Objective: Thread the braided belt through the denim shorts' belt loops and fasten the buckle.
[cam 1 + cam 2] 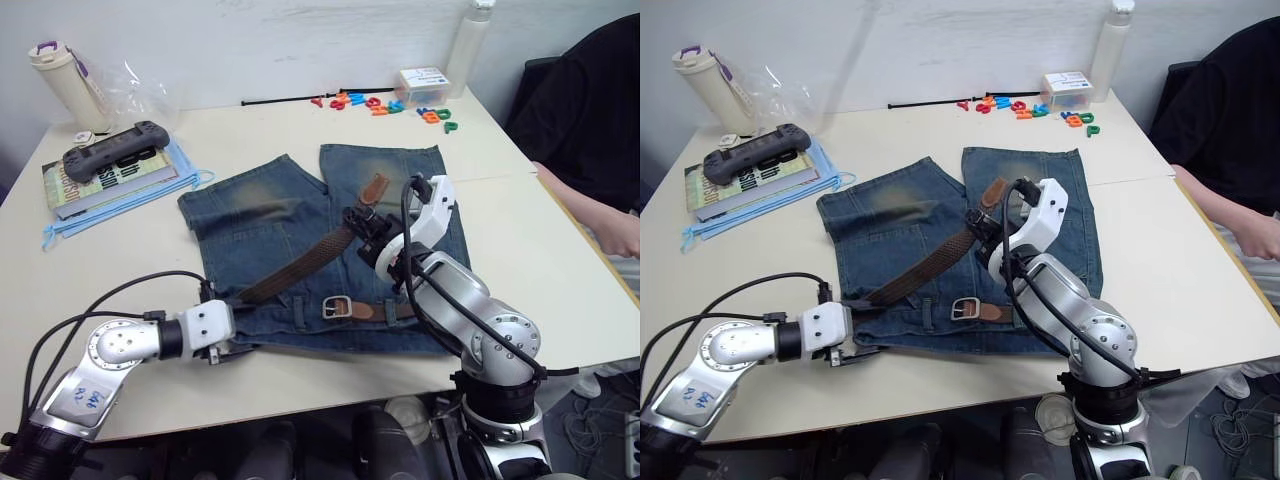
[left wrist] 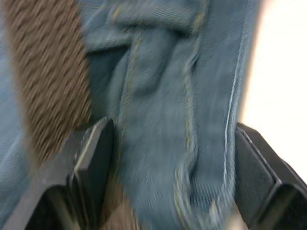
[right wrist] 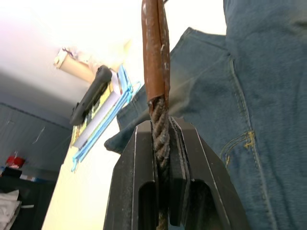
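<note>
Item: blue denim shorts [image 1: 300, 230] with faded yellowish patches on both legs, laid flat at the centre of the frame on a cream table [image 1: 540, 250], waistband toward the lower edge.

Item: braided belt [image 1: 305, 265], dark brown with tan leather ends, running diagonally from the waistband at lower left up to the centre. Its silver rectangular buckle [image 1: 334, 307] lies on the waistband, lower centre, unfastened. One blue denim belt loop [image 1: 299, 314] is seen just left of the buckle.

Item: right gripper [image 3: 162, 158], at centre frame above the shorts; black fingers [image 3: 144, 163] pressed together on the braided belt just below its tan tip, which stands up from the jaws.

Item: left gripper [image 2: 168, 167], lower left of centre at the waistband corner; fingers [image 2: 93, 153] spread, a fold of denim lying between them, braid beside it.

Other items: stacked books with a black game controller [image 1: 110, 148], upper left; coloured plastic letters [image 1: 375, 103], upper centre; a person's sleeve and hand [image 1: 615, 225], right edge.
</note>
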Motion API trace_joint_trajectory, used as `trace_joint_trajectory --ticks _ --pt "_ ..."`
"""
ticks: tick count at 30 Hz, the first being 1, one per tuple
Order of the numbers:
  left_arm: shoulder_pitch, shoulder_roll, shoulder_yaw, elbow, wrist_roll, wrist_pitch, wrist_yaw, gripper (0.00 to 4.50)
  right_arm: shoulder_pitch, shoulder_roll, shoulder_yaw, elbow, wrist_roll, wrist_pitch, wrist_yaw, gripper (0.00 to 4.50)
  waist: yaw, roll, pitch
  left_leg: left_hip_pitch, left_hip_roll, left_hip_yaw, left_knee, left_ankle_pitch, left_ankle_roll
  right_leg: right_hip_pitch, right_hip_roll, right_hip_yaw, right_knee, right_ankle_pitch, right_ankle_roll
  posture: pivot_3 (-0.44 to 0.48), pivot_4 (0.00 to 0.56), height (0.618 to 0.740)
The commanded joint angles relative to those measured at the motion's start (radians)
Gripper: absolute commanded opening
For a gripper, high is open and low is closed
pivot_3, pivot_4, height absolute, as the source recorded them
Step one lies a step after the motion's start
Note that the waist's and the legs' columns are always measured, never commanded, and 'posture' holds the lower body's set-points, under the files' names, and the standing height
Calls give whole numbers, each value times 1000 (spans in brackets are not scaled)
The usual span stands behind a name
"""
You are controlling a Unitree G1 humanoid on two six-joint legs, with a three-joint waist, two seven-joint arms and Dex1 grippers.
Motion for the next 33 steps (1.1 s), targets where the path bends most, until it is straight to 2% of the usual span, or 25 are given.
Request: trace_joint_trajectory --ticks 1,2,4,8,14,22,26,33 --pt "99 21 69 -49 -59 132 -22 3598 -9 20 -10 -14 -27 -22 34 0 -6 0 0 0 0 0 0 0 0 0 1 0 0 0 0 0 150 659" --pt "112 3 90 -124 -155 192 -31 3598 -13 26 -10 -8 -34 -23 40 0 -7 0 0 -1 1 0 0 -1 -1 -2 1 0 0 0 -1 0 150 659" --pt "111 -45 146 -275 -434 361 -6 3598 -20 39 -11 5 -50 -27 52 0 -5 0 1 -8 1 1 0 -1 -2 -10 2 1 2 0 -1 0 150 659" --pt "72 -104 236 -389 -1014 637 174 3598 -25 74 -10 25 -85 -36 75 0 1 -3 4 -11 -1 -1 2 -1 -4 -11 1 1 0 0 -1 0 150 659" --pt "53 -163 227 -313 -1486 760 481 3598 -64 173 -17 81 -103 -69 128 0 -7 -2 5 -9 -2 2 2 -1 -5 -11 1 3 0 0 0 0 150 659" --pt "-2 -278 172 -221 -1793 761 735 3598 -64 358 -66 150 71 -123 179 0 -2 -2 5 -10 -2 1 3 -2 -5 -12 2 4 2 -1 -1 0 150 659" --pt "-39 -338 149 -201 -1806 777 771 3598 -59 365 -59 198 108 -130 204 0 -2 -2 5 -10 -2 2 4 -2 -4 -12 1 4 2 -1 -1 0 150 659" --pt "-158 -467 126 -140 -1806 745 906 3598 -68 378 -21 251 121 -132 228 0 -3 -2 5 -11 -2 2 4 -2 -5 -13 1 4 2 -1 -1 0 150 659"
